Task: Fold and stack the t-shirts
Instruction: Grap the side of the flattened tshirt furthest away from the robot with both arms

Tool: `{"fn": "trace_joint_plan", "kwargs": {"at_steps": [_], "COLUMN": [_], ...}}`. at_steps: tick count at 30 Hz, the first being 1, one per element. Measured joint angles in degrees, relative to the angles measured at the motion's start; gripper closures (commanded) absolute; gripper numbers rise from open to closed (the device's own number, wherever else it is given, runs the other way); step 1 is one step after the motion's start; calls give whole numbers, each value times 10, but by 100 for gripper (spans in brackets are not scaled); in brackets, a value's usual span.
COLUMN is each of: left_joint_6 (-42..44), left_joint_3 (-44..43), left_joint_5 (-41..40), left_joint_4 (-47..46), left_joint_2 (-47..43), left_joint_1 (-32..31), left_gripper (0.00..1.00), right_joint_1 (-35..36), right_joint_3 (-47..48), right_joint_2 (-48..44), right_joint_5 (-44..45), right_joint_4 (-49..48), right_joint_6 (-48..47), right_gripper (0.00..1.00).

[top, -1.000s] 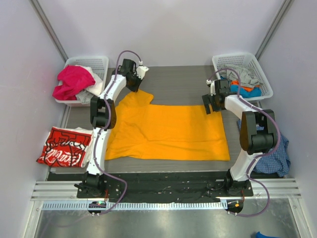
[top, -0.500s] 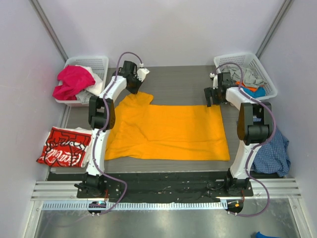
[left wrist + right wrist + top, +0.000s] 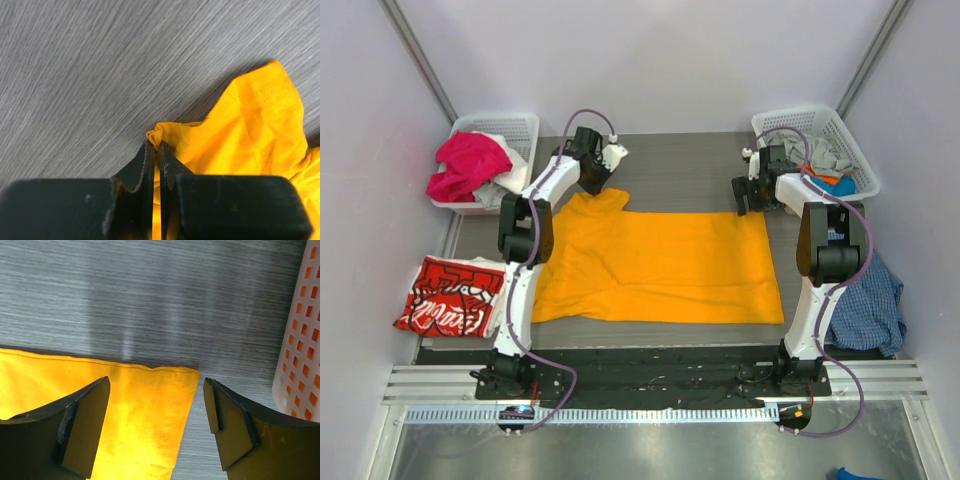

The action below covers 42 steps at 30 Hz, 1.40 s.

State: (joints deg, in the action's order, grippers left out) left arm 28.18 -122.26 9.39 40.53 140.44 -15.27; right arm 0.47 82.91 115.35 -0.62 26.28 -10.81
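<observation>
Pinching a bunched fold of the orange-yellow t-shirt, the left fingers are pressed together on the cloth at the garment's far left corner, next to its short sleeve. The shirt lies spread almost flat across the middle of the grey wood-grain counter, plain on the side that shows, with no print or label to be seen.

The right fingers stand spread wide over the shirt's far right corner. The stitched hem lies between them and nothing is gripped. Just beside that corner rises the perforated wall of a white basket, which in the overhead view holds grey, orange and blue garments.

At the counter's near left edge, apart from the orange shirt, rests a folded red t-shirt printed with flowing white script. The lettering is too small in the overhead view to read with certainty.

A second white basket at the far left corner carries a bright pink garment heaped over white cloth. A blue checked shirt is crumpled at the right side, behind the right arm.
</observation>
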Motion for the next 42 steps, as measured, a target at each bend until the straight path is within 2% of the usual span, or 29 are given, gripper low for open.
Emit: {"fn": "trace_joint_plan", "kwargs": {"at_steps": [18,23,28,35,41,42], "left_joint_6": [56,66,69,78,82,82], "left_joint_3": [96,107,117,151,163,164], "left_joint_5": [-51,-58,-63,-69,-70,-70], "left_joint_4": [-44,-53,-60,-72,-74,-75], "left_joint_2": [-50,-56,-60,-80,-87,-88], "left_joint_1": [0,0,0,1,2,2], "left_gripper": [100,100,100,100,100,100], "right_joint_1": [-3,-6,-10,-11,-11,-11], "right_joint_3": [-5,4,16,20,21,22], "right_joint_2": [10,17,28,33,34,34], "right_joint_5": [18,15,14,14,10,9], "right_joint_4": [1,1,-6,-11,-11,-11], "right_joint_6": [-37,-38,-41,-44,-47,-47], "right_gripper": [29,39,56,66,82,87]}}
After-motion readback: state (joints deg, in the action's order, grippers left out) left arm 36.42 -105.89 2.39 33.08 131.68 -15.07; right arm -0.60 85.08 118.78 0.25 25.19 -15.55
